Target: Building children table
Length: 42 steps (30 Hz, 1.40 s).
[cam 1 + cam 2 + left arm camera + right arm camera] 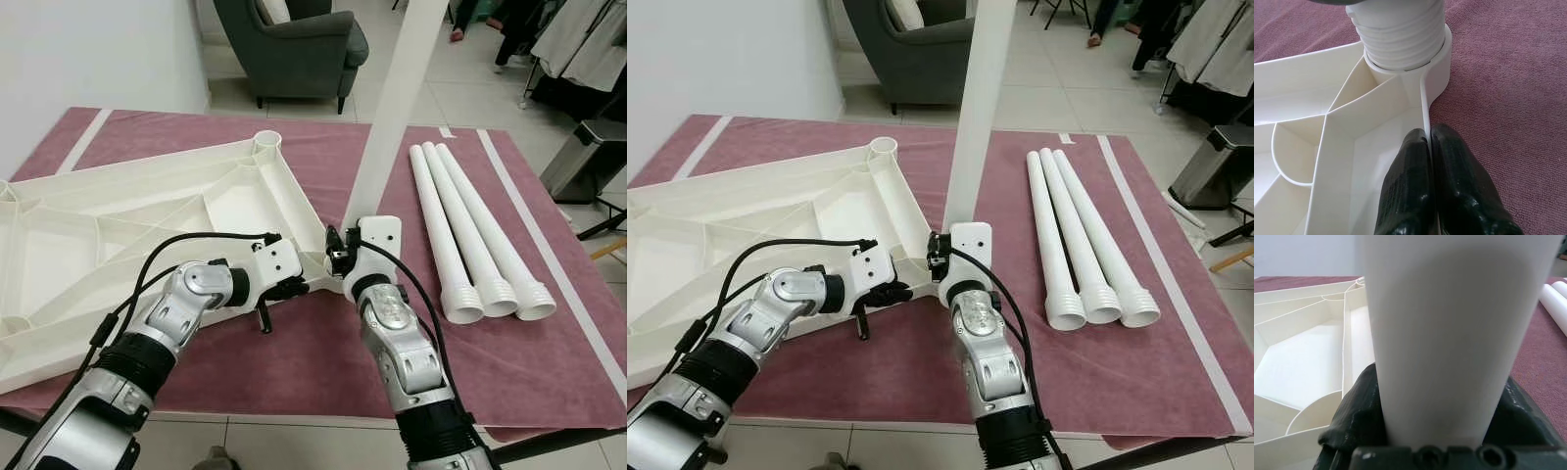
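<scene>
A white plastic tabletop [118, 225] lies upside down on the maroon mat [294, 362], ribs facing up. At its near right corner, a white table leg [392, 108] stands upright, its threaded end [1398, 34] seated in the corner socket [1444, 68]. My right gripper [340, 258] is shut around the leg [1449, 333] just above the socket, with black fingers [1359, 416] on both sides. My left gripper [1429, 139] is shut on the tabletop's thin rim [1422, 105], a short way from that corner.
Three loose white legs [470, 230] lie side by side on the mat to the right, threaded ends toward me. A dark green armchair [294, 44] stands beyond the mat, a grey bin [588, 157] at the far right. The far corner socket [266, 143] is open.
</scene>
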Available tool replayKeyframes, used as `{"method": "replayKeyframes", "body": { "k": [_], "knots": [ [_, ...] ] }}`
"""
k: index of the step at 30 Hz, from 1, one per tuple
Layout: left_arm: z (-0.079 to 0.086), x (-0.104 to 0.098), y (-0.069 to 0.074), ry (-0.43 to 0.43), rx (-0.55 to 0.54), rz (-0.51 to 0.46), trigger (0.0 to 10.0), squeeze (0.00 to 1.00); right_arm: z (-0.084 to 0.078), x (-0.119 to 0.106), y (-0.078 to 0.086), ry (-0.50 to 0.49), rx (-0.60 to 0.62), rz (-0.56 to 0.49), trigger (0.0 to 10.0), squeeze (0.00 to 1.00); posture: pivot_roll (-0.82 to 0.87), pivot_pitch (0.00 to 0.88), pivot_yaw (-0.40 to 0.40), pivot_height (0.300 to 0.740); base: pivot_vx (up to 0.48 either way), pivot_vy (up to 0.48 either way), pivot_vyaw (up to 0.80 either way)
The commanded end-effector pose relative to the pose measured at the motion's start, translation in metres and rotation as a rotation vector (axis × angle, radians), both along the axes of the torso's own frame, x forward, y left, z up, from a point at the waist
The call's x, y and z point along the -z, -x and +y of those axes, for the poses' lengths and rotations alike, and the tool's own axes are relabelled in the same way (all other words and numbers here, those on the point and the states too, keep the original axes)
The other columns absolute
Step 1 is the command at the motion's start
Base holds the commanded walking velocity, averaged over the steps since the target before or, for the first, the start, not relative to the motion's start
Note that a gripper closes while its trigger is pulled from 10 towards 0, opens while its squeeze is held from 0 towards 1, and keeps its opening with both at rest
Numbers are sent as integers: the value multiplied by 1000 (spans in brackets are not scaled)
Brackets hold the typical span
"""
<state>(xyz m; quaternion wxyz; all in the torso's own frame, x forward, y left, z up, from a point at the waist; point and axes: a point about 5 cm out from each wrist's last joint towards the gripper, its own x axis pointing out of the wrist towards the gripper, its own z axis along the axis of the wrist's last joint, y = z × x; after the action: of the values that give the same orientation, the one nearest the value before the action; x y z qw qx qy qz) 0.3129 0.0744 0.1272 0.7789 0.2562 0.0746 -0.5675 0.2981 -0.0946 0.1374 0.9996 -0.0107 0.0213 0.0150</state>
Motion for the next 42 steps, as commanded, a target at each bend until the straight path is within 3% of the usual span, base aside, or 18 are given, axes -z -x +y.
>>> {"method": "replayKeyframes", "body": {
  "k": [1,3,4,7,8,12,13,14,18,27,38,39,41,42],
  "knots": [
    [6,-6,0,-5,28,-19,0,0,-47,73,21,101,234,365,0,0,87,62,36,740,0,0,0],
    [6,-6,0,-6,27,-19,0,0,-46,70,20,100,233,350,0,0,86,62,36,740,0,0,0],
    [6,-6,0,-5,26,-19,0,0,-45,68,18,97,224,333,980,0,86,63,36,740,0,0,0],
    [6,-6,0,-5,25,-19,0,0,-45,66,17,94,217,323,980,0,86,63,36,740,0,0,0],
    [6,-6,0,-5,24,-20,0,0,-44,63,16,86,207,307,10000,1000,86,63,35,740,0,0,0],
    [6,-6,0,-4,22,-20,0,0,-42,55,12,69,180,257,10000,1000,85,63,36,740,0,0,0],
    [6,-6,0,-4,22,-19,0,0,-38,45,9,51,129,203,10000,188,85,64,36,740,0,0,0],
    [6,-6,0,-3,22,-19,0,0,-35,37,7,36,79,153,10000,0,85,64,36,740,0,0,0],
    [6,-6,0,-3,22,-18,0,0,-30,17,4,11,-34,38,10000,0,85,64,36,740,0,0,0],
    [6,-6,0,-2,24,-16,0,0,-37,-14,2,40,-150,-123,10000,0,85,65,35,740,0,0,0],
    [6,-6,1,-1,24,-13,0,0,-42,-23,1,113,-178,-178,10000,0,83,65,36,740,0,0,0],
    [6,-6,0,-1,23,-13,0,0,-42,-23,2,112,-193,-180,863,0,83,65,36,740,0,0,0],
    [6,-6,0,-1,23,-13,0,0,-42,-23,2,112,-193,-180,863,0,83,65,36,740,0,0,0],
    [5,-6,0,0,23,-13,0,0,-41,-23,2,109,-203,-180,0,0,83,65,36,740,0,0,0]
  ]
}}
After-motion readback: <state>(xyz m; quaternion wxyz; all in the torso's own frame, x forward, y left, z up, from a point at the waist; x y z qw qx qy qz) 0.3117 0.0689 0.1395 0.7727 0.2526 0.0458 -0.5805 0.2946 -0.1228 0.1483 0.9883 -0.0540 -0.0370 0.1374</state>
